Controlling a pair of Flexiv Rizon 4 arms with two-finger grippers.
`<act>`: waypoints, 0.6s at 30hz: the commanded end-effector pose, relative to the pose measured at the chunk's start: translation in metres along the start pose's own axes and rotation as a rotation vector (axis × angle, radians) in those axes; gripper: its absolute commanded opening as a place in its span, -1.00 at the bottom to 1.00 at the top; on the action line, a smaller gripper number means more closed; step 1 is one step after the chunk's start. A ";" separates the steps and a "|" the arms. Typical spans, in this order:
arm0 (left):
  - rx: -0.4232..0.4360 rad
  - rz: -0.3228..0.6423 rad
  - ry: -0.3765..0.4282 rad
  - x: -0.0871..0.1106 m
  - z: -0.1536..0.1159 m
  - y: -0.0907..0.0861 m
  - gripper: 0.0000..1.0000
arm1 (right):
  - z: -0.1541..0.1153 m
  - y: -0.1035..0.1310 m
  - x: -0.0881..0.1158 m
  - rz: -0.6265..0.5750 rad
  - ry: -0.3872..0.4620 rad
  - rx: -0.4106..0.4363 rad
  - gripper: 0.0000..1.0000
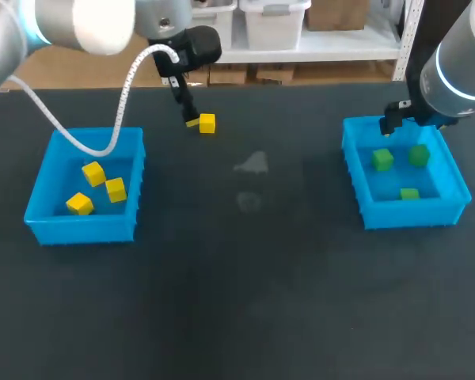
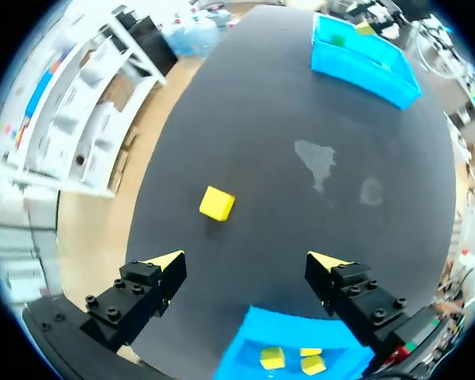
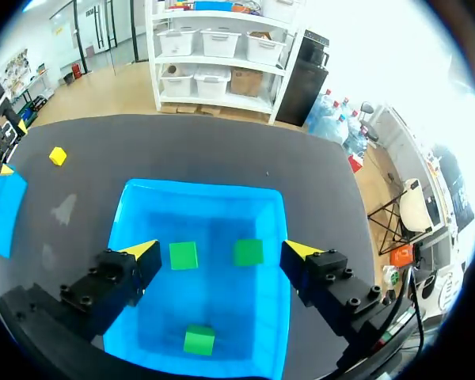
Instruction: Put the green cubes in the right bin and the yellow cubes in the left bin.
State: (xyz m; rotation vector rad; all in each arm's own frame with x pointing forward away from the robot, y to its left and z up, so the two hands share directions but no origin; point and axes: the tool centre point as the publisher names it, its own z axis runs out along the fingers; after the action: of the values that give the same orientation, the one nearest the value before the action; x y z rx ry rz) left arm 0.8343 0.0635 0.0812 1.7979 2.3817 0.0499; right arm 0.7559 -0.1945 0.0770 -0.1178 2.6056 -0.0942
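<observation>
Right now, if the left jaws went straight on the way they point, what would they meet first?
Probably the yellow cube on the table, just ahead of the open left jaws, a little off their midline. Depth is unclear; they could meet bare tabletop.

Your table (image 1: 237, 301): black matte top, evenly lit. Two pale smudges (image 1: 253, 164) near its middle, one behind the other.

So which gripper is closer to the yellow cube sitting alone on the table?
Left. The left gripper is open right by the yellow cube; the right gripper hangs far off over the right bin.
</observation>
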 end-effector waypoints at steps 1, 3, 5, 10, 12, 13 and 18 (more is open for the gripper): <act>0.082 0.023 0.050 -0.018 0.016 0.014 1.00 | 0.000 0.000 0.001 0.001 -0.004 0.002 1.00; 0.091 0.026 0.052 -0.020 0.021 0.015 1.00 | 0.000 0.000 0.001 0.001 -0.004 0.002 1.00; 0.102 0.040 0.052 -0.022 0.026 0.015 1.00 | 0.000 0.000 0.001 0.001 -0.004 0.002 1.00; 0.109 0.084 0.055 -0.025 0.038 0.015 1.00 | 0.000 0.000 0.001 0.001 -0.004 0.002 1.00; 0.111 0.095 0.053 -0.026 0.042 0.015 1.00 | 0.000 0.000 0.001 0.001 -0.004 0.002 1.00; 0.112 0.105 0.051 -0.026 0.044 0.015 1.00 | 0.000 0.000 0.001 0.001 -0.004 0.002 1.00; 0.115 0.128 0.046 -0.025 0.052 0.019 1.00 | 0.000 0.000 0.001 0.001 -0.004 0.002 1.00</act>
State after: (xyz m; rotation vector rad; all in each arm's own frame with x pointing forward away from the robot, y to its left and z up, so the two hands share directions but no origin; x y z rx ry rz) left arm 0.8584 0.0409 0.0384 1.9916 2.3295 0.0133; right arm 0.7559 -0.1946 0.0770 -0.1178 2.6056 -0.0942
